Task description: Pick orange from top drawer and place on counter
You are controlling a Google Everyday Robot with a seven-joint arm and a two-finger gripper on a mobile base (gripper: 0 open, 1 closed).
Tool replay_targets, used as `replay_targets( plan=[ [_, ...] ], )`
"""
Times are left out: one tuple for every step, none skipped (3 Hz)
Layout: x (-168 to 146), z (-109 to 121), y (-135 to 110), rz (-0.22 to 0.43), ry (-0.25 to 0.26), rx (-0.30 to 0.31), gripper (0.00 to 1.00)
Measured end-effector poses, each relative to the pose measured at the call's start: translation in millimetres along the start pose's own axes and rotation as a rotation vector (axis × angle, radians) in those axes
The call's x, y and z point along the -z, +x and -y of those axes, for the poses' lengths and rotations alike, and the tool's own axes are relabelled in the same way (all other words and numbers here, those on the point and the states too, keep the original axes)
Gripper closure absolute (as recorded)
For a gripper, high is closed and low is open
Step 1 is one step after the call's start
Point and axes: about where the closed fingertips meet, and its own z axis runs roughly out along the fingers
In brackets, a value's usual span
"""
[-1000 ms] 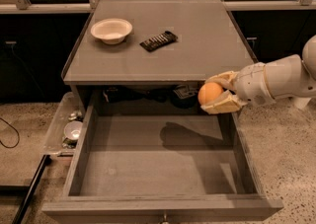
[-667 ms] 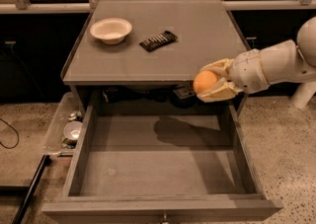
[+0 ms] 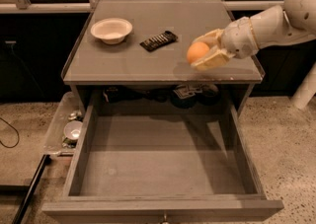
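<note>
Grey counter (image 3: 143,65), end effector (image 3: 199,53) clamped on orange (image 3: 196,51) now above its front edge, no longer over top drawer (image 3: 163,168).

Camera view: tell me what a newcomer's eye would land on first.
The bright orange stands out first. It is gripped in the end effector of the pale arm reaching in from the right, over the front right part of the counter. Next comes the top drawer, pulled wide open below. A white bowl sits at the counter's back left, with a dark flat object beside it toward the middle.
</note>
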Motion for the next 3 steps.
replay_targets(
  plan=[
    [6,41,-2,0.007,0.062,-0.027,1.0],
    [11,72,0,-0.003,0.183,-0.051,1.0],
    [-2,93,9,0.011,0.232,-0.08,1.0]
  ],
)
